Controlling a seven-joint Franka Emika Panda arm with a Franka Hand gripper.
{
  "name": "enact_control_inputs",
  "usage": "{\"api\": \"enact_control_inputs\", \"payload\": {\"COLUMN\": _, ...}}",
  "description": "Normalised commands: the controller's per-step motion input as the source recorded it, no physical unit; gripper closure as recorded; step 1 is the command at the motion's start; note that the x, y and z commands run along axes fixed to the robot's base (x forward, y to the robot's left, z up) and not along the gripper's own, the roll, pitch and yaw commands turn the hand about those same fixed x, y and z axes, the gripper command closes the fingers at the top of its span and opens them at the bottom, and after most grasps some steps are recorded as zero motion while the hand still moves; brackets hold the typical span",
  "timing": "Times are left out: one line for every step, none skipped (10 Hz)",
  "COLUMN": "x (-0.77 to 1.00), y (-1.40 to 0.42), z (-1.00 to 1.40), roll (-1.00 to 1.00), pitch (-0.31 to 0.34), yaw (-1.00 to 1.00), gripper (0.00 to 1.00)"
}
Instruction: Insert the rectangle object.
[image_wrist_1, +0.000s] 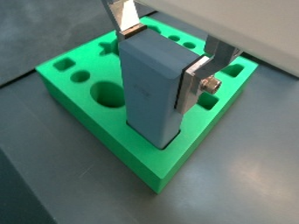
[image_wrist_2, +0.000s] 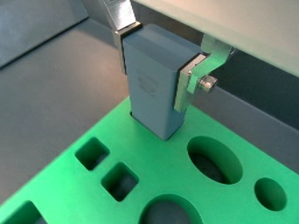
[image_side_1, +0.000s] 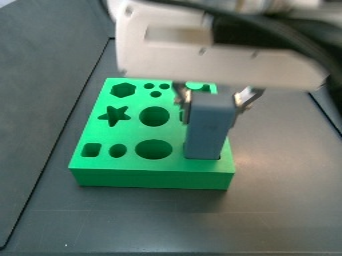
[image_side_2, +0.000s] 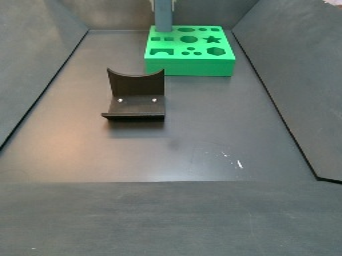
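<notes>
You are looking at a dark grey table floor (image_side_2: 160, 200) that is filling most of the scene, with low dark walls around it. A bright green board (image_side_1: 134, 140) with star, round and square holes is sitting at its far end. A dark brown block with a curved notch (image_side_2: 134, 97) is lying well apart from the board. The gripper (image_wrist_1: 163, 54) is clamping the rectangle object (image_wrist_1: 158, 83), a smooth grey-blue block, upright with its lower end in the board's rectangular hole.
</notes>
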Motion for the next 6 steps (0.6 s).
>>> {"api": "enact_control_inputs", "payload": {"x": 0.0, "y": 0.01, "z": -0.53, "roll": 0.0, "pitch": -0.064, "yaw": 0.1, "gripper": 1.0}}
{"api": "enact_control_inputs", "payload": {"x": 0.24, "y": 0.04, "z": -0.64, "roll": 0.0, "pitch": -0.016, "yaw": 0.0, "gripper": 1.0}}
{"api": "enact_control_inputs", "payload": {"x": 0.3, "y": 0.03, "z": -0.59, "roll": 0.0, "pitch": -0.03, "yaw": -0.03, "gripper": 1.0}}
{"api": "enact_control_inputs", "payload": {"x": 0.19, "y": 0.03, "z": -0.46, "roll": -0.02, "pitch": -0.051, "yaw": -0.01, "gripper": 1.0}}
{"api": "enact_control_inputs", "payload": {"x": 0.09, "y": 0.01, "z": -0.2, "roll": -0.03, "pitch": 0.0, "yaw": 0.0, "gripper": 1.0}}
{"api": "enact_control_inputs", "payload": {"x": 0.0, "y": 0.0, "z": 0.0, "roll": 0.01, "pitch": -0.004, "yaw": 0.0, "gripper": 1.0}}
